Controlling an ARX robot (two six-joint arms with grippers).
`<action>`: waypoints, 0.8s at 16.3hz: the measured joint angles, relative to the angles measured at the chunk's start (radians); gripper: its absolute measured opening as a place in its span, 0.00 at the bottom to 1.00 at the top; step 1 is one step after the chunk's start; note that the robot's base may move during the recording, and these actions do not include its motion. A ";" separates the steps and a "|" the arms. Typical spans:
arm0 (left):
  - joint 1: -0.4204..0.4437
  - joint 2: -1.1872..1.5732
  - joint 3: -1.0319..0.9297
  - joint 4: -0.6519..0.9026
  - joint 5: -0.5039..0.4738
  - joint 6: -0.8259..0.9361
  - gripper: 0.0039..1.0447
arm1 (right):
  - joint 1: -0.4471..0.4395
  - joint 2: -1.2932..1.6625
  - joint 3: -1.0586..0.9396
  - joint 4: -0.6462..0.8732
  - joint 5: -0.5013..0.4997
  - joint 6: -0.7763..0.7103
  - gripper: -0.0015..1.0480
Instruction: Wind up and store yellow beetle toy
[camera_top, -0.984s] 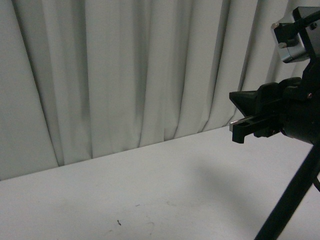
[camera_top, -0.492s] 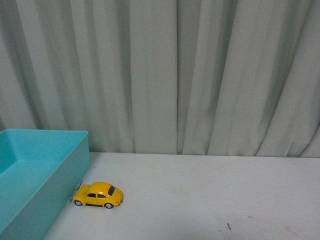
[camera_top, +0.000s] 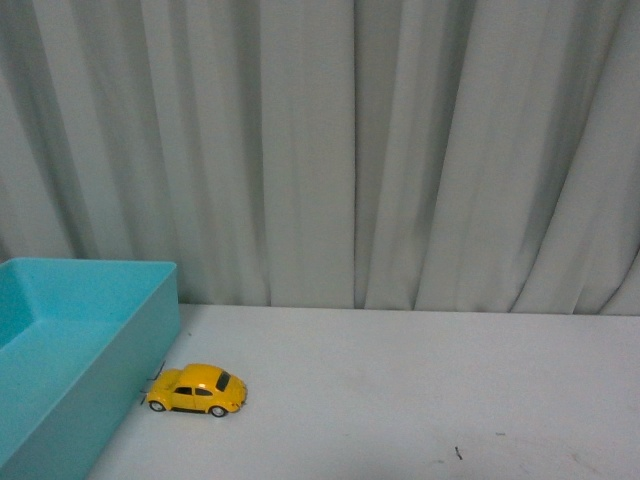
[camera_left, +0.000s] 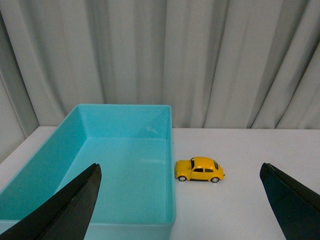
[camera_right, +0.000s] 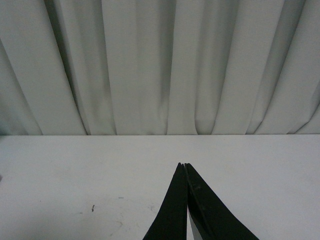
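- While neither arm shows in the front view, the yellow beetle toy is plain to see there, standing upright on its wheels on the white table.
- It sits outside the teal bin, just beside the bin's long outer wall, with one end pointing at that wall; whether it touches the wall I cannot tell.
- From the front the toy is seen side-on, with dark windows, black tyres and silver hubs.
- In the left wrist view the same toy appears beyond the bin's near corner, a thin strip of table seeming to lie between its end and the bin's rim.
- Nothing lies in the part of the bin that can be seen: its floor and inner walls are bare teal.
- The left gripper has its jaws spread wide apart, one black finger low over the bin and the other low over bare table, with nothing between them.
- It hangs well short of the toy, which lies farther off on the table.
- The right gripper has its two black fingers pressed together at the tips, holding nothing.
- It points over bare table well apart from the toy, which is out of that camera's sight.
- A few small dark specks mark the table surface near it.
- Behind everything hangs a pale pleated curtain, reaching down to the table's far edge.
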 joint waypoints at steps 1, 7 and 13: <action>0.000 0.000 0.000 0.000 0.000 0.000 0.94 | 0.000 -0.033 0.000 -0.031 0.000 0.000 0.02; 0.000 0.000 0.000 0.000 0.000 0.000 0.94 | 0.000 -0.202 0.000 -0.190 0.000 0.000 0.02; 0.000 0.000 0.000 0.000 0.000 0.000 0.94 | 0.000 -0.301 0.000 -0.291 0.000 0.000 0.02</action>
